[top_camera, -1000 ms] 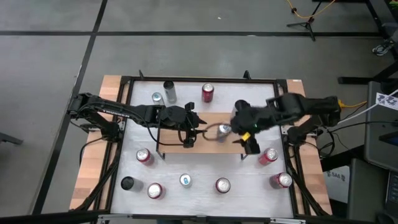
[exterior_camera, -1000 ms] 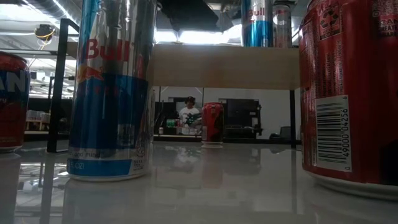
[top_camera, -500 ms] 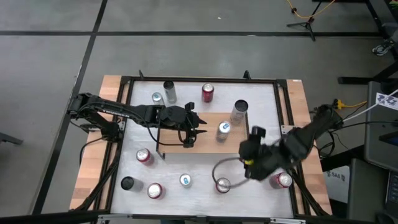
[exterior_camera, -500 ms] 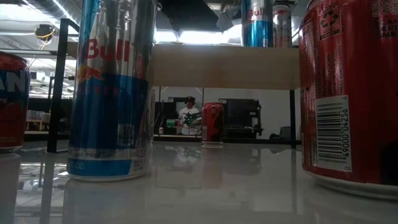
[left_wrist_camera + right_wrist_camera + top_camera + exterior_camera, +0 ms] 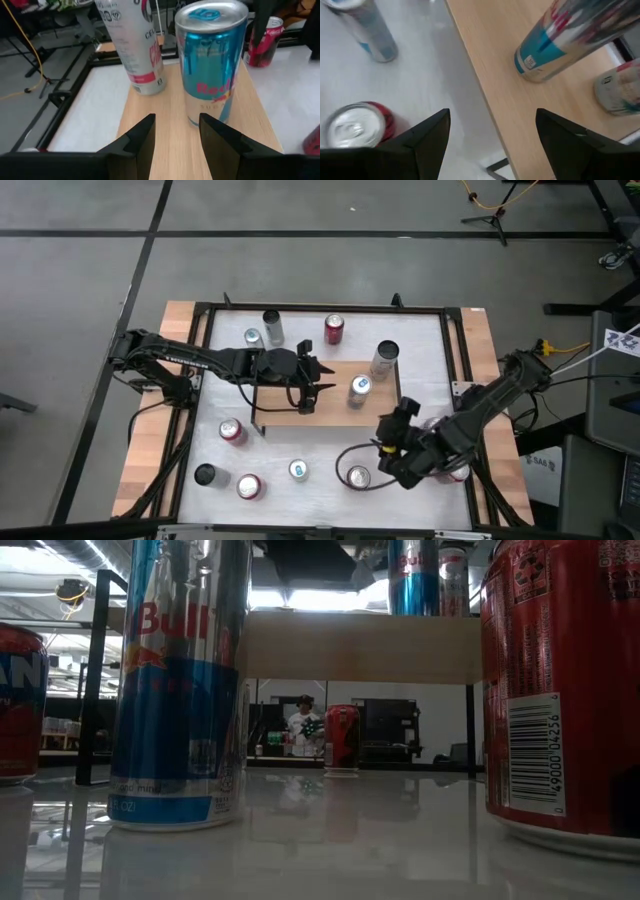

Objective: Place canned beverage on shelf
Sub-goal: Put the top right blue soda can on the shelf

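Observation:
The shelf (image 5: 325,408), a light wooden board on thin black legs, stands mid-table. On it stand a blue canned beverage (image 5: 360,386) (image 5: 210,60) and a white can (image 5: 384,358) (image 5: 132,45), both on their bases. My left gripper (image 5: 316,386) (image 5: 176,135) hovers open over the board's left part and points at the blue can, with nothing between its fingers. My right gripper (image 5: 383,460) (image 5: 492,140) hangs open and empty off the shelf's near right corner, above the white tabletop, beside a red can (image 5: 358,477) (image 5: 357,125).
Several more cans stand around the shelf on the tabletop (image 5: 320,450): red (image 5: 334,329) and silver (image 5: 272,326) at the far side, and red (image 5: 232,431), black (image 5: 205,474) and blue (image 5: 298,470) at the near side. A black frame (image 5: 455,360) rims the table.
My right gripper has left the blue can on the shelf and swung toward the table's near edge. It sank and rolled as it went, and stayed open. The white can that this arm hid shows now. The blue can stays upright on the board.

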Available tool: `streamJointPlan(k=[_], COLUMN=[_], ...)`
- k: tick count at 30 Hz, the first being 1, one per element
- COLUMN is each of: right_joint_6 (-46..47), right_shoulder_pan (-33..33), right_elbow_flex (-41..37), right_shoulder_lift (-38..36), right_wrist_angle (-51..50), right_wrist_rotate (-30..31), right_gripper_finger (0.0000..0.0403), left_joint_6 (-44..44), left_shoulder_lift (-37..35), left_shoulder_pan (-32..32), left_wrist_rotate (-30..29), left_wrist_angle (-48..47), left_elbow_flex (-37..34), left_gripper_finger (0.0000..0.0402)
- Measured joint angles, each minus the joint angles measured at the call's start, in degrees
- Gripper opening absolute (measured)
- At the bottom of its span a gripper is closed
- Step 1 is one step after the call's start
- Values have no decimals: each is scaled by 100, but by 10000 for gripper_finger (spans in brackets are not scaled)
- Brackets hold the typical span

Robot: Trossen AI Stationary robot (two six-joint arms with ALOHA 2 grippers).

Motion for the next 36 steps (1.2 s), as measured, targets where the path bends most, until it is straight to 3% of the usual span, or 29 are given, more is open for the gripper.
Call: streamJointPlan(k=[7,18,24,36], right_joint_6=[-120,-482,-911,-1243], right_shoulder_pan=[-159,-382,-702,-1053], right_elbow_flex=[-320,-325,-325,-325], right_shoulder_lift=[0,0,0,0], right_wrist_angle=[521,734,1031,1147], right_wrist_rotate=[23,329,251,-1], right_gripper_finger=[285,285,285,285], left_joint_6=[8,7,7,7], left_shoulder_lift=[301,586,586,586], left_shoulder_pan=[131,297,297,243], left_wrist_rotate=[33,87,363,365], left_wrist_angle=[633,823,940,940], left_elbow_flex=[9,9,9,4], left_gripper_finger=[143,143,143,143])
